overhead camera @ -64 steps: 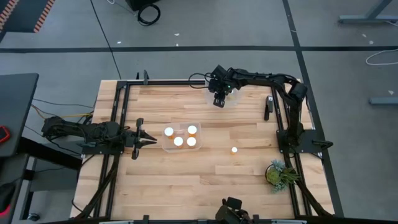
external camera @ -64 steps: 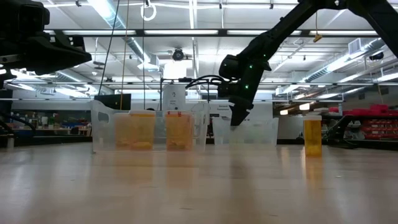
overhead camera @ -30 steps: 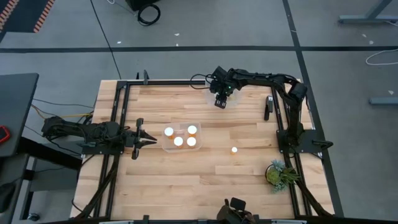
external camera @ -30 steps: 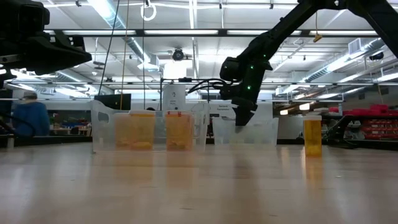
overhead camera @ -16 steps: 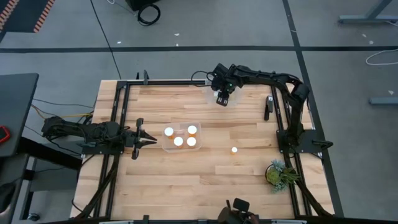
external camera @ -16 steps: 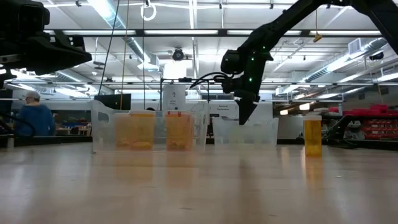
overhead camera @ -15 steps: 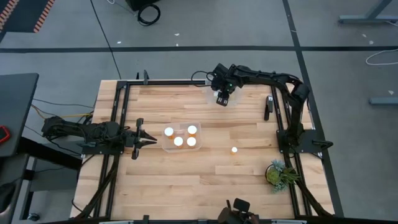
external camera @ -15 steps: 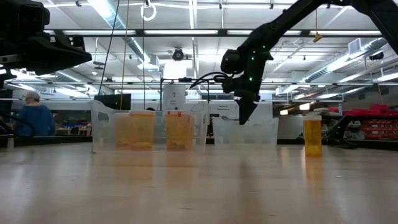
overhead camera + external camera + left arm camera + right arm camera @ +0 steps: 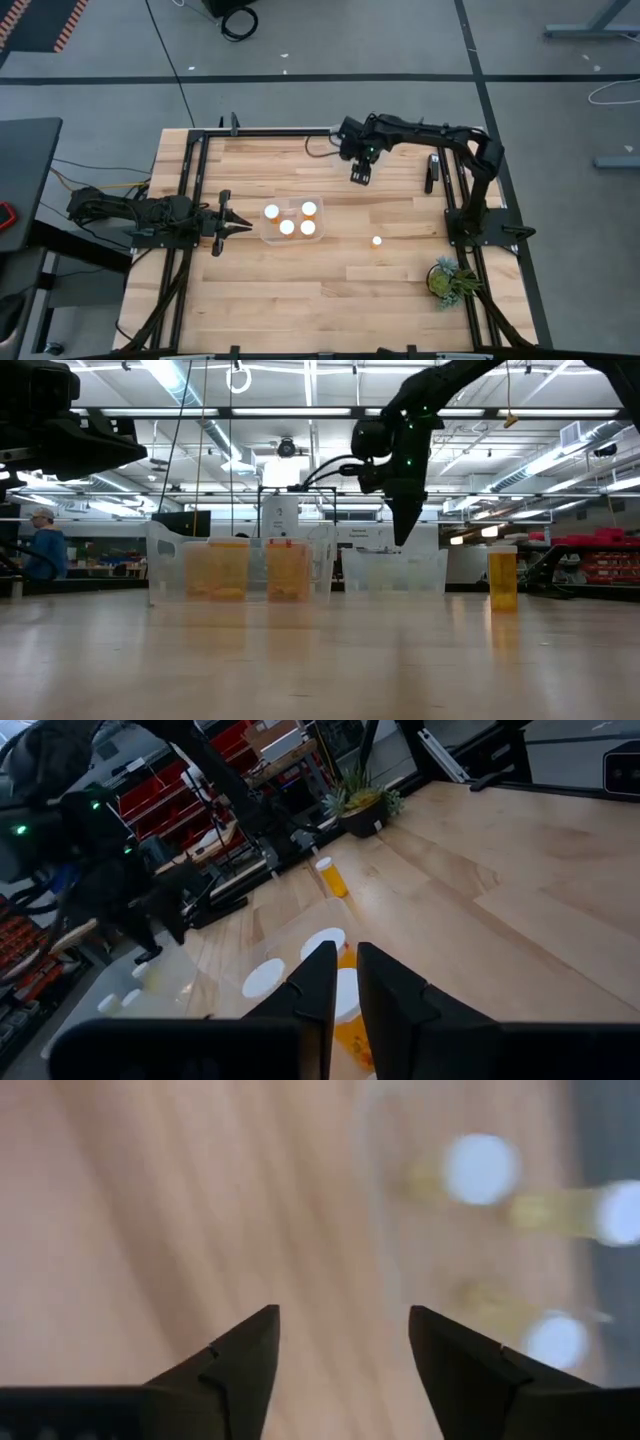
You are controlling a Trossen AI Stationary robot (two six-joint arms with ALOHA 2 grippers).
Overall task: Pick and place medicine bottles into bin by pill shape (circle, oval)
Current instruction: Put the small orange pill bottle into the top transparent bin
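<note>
Nearest the low camera, the wooden surface [image 9: 320, 660] is lying bare. Further in, a single amber bottle [image 9: 503, 581] is standing upright on its own on the right-hand side of the surface, well apart from the rest; from above it is showing as a bright dot [image 9: 376, 241]. A small green plant [image 9: 447, 279] is sitting near the front right corner.

At mid-surface a clear bin [image 9: 273, 236] is holding four white-capped bottles [image 9: 287, 227], standing upright and close together. The left hand [image 9: 240, 227] is waiting just beside that bin's left wall, fingers [image 9: 318, 982] slightly apart and gripping nothing.

Further back, the right hand [image 9: 358, 177] is hanging above the surface, raised clear of it, near a second clear bin [image 9: 396, 570] at the far edge. Its fingers [image 9: 245, 1352] are standing apart with nothing between them. The right wrist camera is showing blurred white caps [image 9: 481, 1168] and amber bodies beyond those fingers; how many bottles are there cannot be told.

In the room behind, a person [image 9: 40, 542] in a blue top is showing at the far left.
</note>
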